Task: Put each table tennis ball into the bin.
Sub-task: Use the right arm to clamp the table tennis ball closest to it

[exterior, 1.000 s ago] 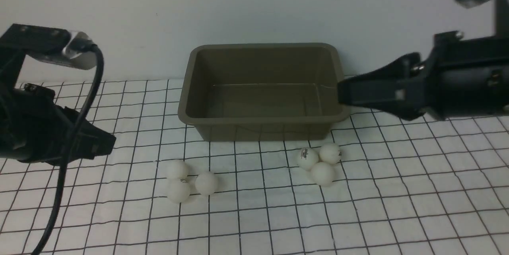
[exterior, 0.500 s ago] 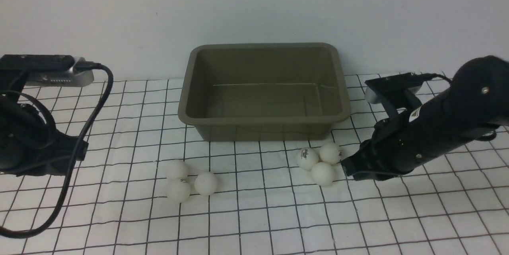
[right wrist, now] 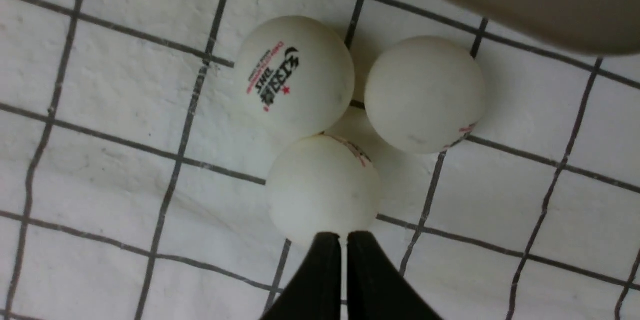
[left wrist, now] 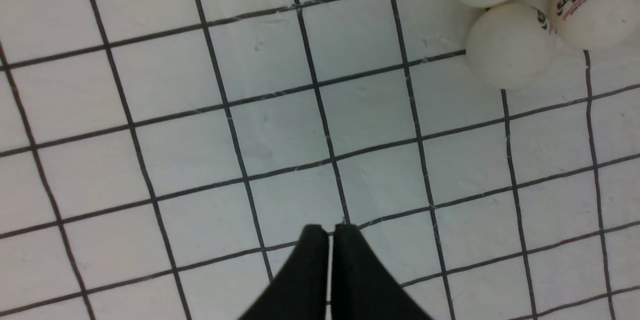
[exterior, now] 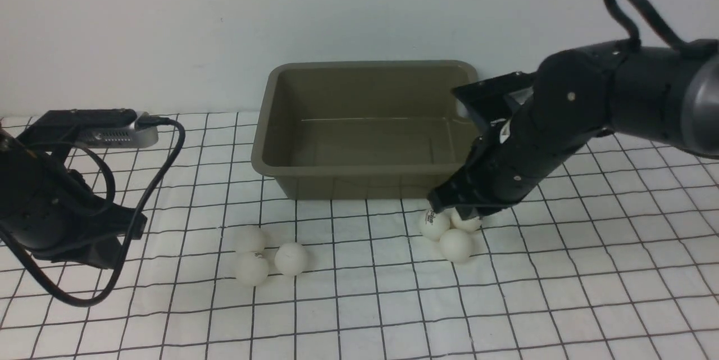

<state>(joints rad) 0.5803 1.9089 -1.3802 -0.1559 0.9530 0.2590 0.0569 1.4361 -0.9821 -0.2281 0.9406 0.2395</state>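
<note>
The olive-brown bin (exterior: 371,185) stands empty at the back centre. Three white balls lie in a cluster at front left (exterior: 252,268) and three at front right (exterior: 455,245). My right gripper (exterior: 449,204) is shut and empty, low over the right cluster. In the right wrist view its tips (right wrist: 343,234) sit just at the nearest ball (right wrist: 322,187), with a logo ball (right wrist: 295,75) and a third ball (right wrist: 425,94) beyond. My left gripper (left wrist: 329,227) is shut and empty over bare cloth, well short of the left cluster (left wrist: 510,45).
The table is covered by a white cloth with a black grid (exterior: 359,315). A plain wall stands behind the bin. The bin's rim (right wrist: 525,5) lies just beyond the right cluster. The left arm's cable (exterior: 140,208) hangs near the left cluster.
My right arm has swung down from beside the bin's right rim to the right ball cluster. My left arm has dropped lower toward the table at the left.
</note>
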